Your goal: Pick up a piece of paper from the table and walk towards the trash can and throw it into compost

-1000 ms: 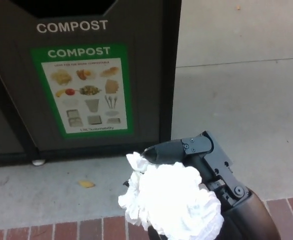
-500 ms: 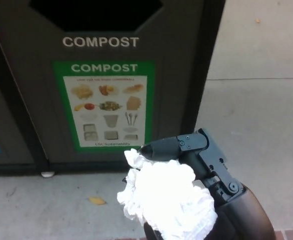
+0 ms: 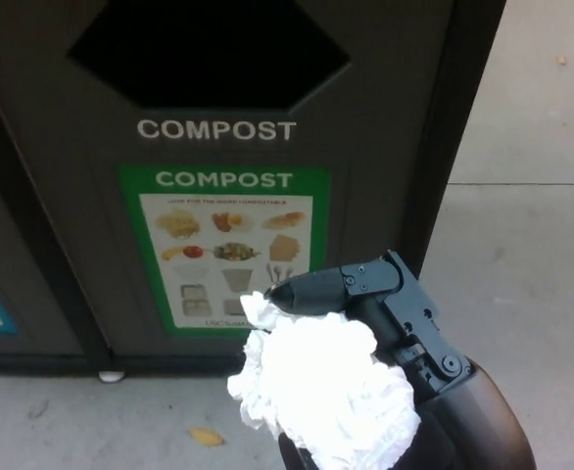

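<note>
Low at frame centre, the crumpled paper (image 3: 321, 392) sits clamped in the right robot hand (image 3: 385, 323), carried in front of the compost bin (image 3: 395, 127), whose dark opening (image 3: 209, 54) lies upper left, apparently for dropping in.

A crumpled wad of soft white paper (image 3: 321, 397), deeply creased and matt, is held at lower centre by the right hand (image 3: 385, 313), whose black casing looks like hard, faintly satin plastic set with small metal screws. The dark compost bin (image 3: 385, 127) across the upper frame is seen with a smooth matt face and a glossy printed green label (image 3: 225, 250). Pale, rough concrete paving (image 3: 532, 274) is shown at right.
</note>
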